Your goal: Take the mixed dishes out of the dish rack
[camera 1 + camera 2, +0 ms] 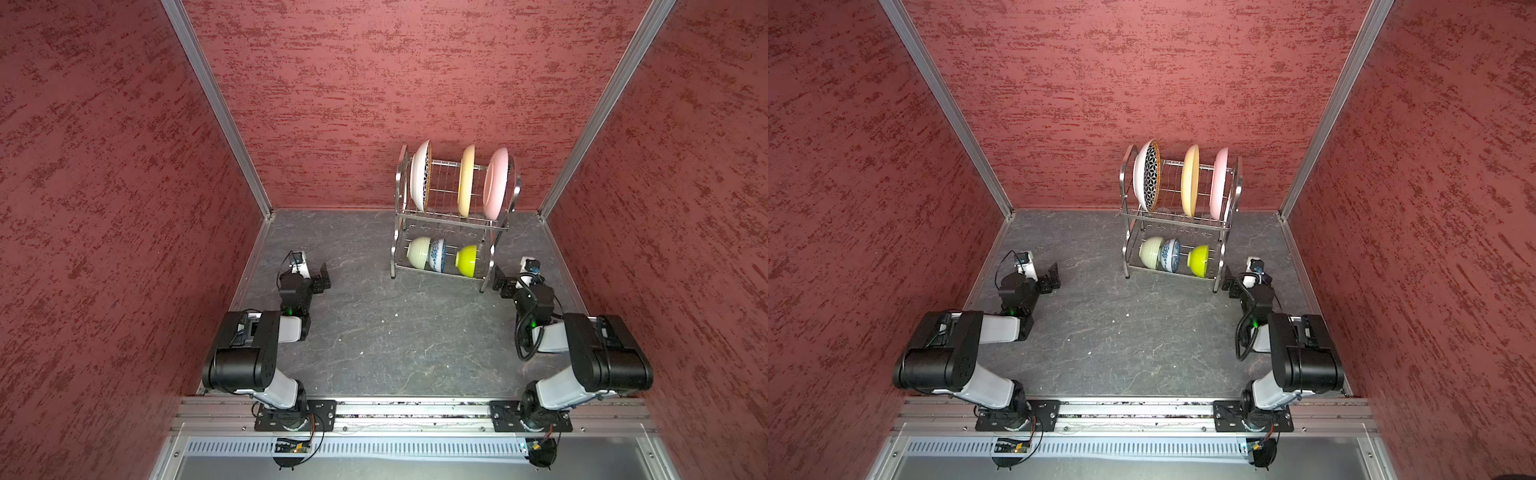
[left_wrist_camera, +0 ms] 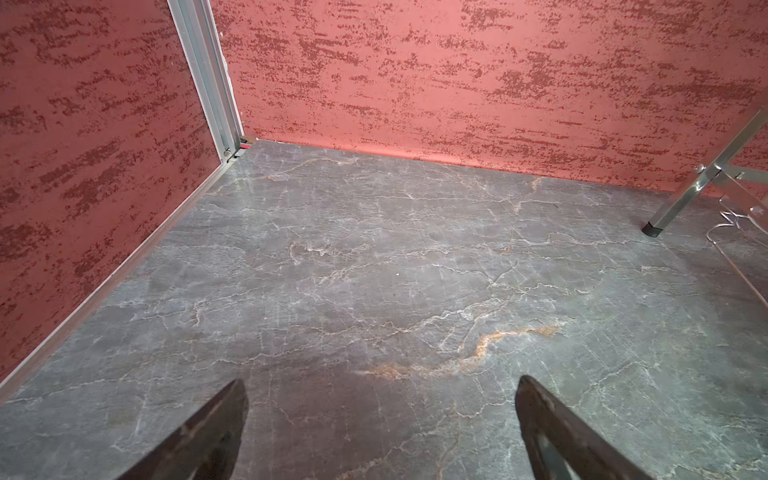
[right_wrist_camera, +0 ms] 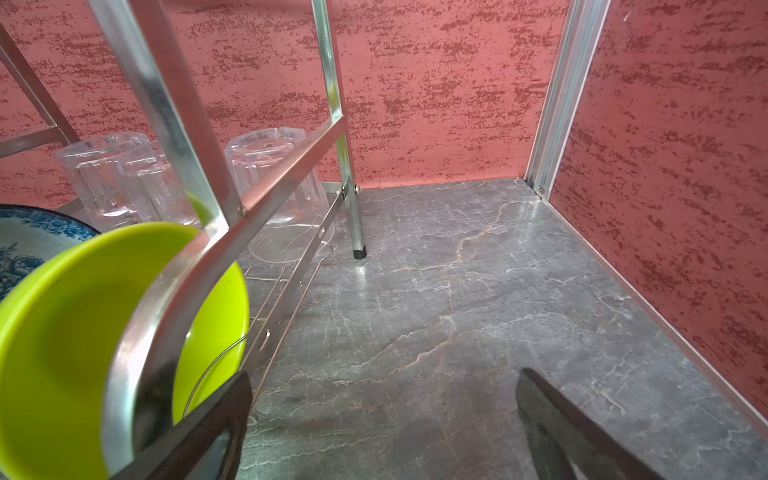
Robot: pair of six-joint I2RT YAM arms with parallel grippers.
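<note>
Dish rack (image 1: 451, 221) full. Left end effector (image 1: 324, 277) and right end effector (image 1: 499, 283) spread, empty. Next, likely: grasp lime bowl (image 1: 467, 260).

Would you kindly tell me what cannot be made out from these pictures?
- Glass tumblers: right wrist view, dish rack bars cross them, so their count is unclear.
- Blue-floral bowl: right wrist view, cut off by the picture's edge and partly behind the lime bowl.
- Dish rack: left wrist view, little beyond one leg shows; the edge cuts off the rest.
</note>
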